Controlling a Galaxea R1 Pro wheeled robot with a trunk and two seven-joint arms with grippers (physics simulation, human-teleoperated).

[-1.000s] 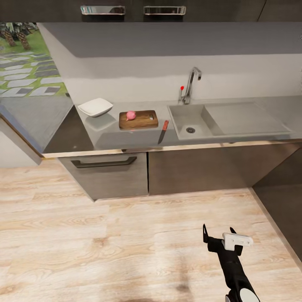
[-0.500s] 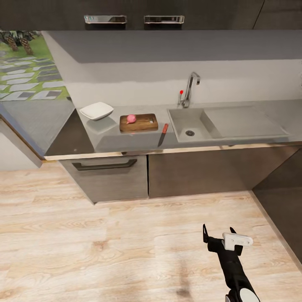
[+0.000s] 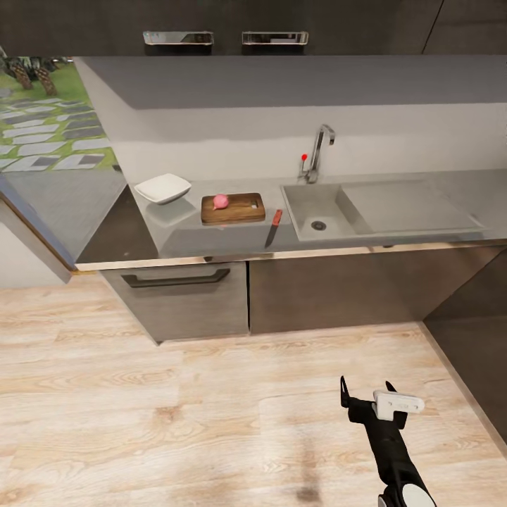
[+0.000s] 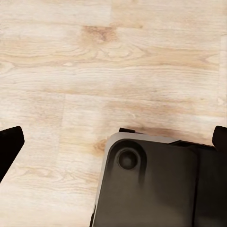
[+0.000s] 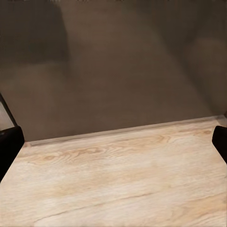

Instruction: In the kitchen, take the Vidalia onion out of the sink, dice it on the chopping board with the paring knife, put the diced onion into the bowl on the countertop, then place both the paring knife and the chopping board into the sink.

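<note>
Head view: robot stands back from the counter (image 3: 211, 243), on pale wood floor (image 3: 141, 394). Vidalia onion (image 3: 220, 201) sits on the chopping board (image 3: 239, 210), toward the board's end nearer the bowl (image 3: 163, 188). Bowl rests on the counter just beside the board, apart from it. Paring knife (image 3: 273, 227) lies on the counter between board and sink (image 3: 310, 225), handle toward the wall, blade toward the counter's front edge, not touching the board. Sink basin holds nothing visible but its drain; faucet (image 3: 318, 151) with red knob stands behind it. Right claw (image 3: 367, 389) hangs low over the floor, well apart from the counter, fingers spread wide, nothing between them. Right wrist view: fingertips (image 5: 9, 146) at both frame edges, cabinet front (image 5: 118, 66) and floor ahead. Left wrist view: left claw (image 4: 113, 137) spread wide over floor, empty, above a dark part of the robot (image 4: 156, 184).
</note>
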